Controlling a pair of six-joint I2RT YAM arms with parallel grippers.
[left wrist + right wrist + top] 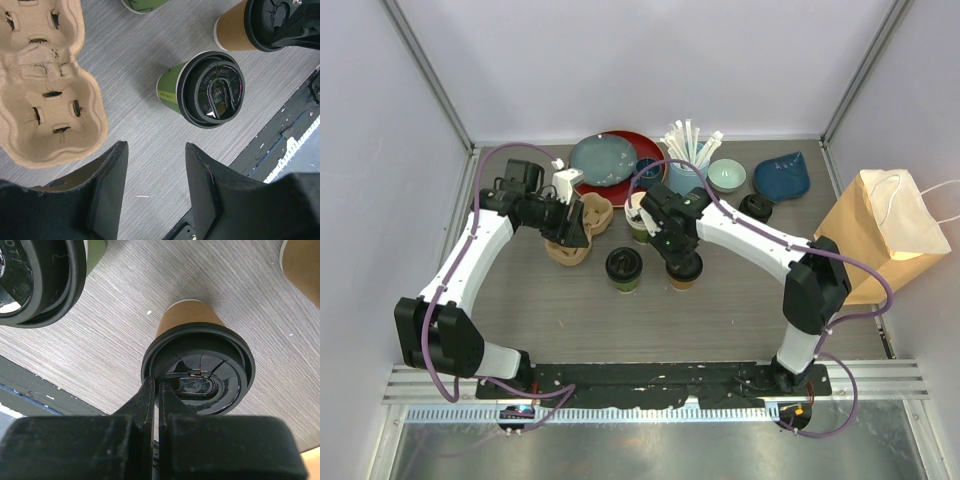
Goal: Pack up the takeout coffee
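Observation:
The brown-sided takeout coffee cup stands upright on the table with its black lid on. My right gripper is shut on the near rim of that lid, both fingertips together on top of it. From above, the right gripper covers part of this cup. The green-sided cup, also lidded, stands free just to its left, and shows in the left wrist view. My left gripper hangs open and empty over bare table beside the pulp cup carrier.
A brown paper bag stands at the right. At the back are a red plate, a blue cup of straws, a mint bowl and a dark blue dish. A lidless green cup stands behind the coffees.

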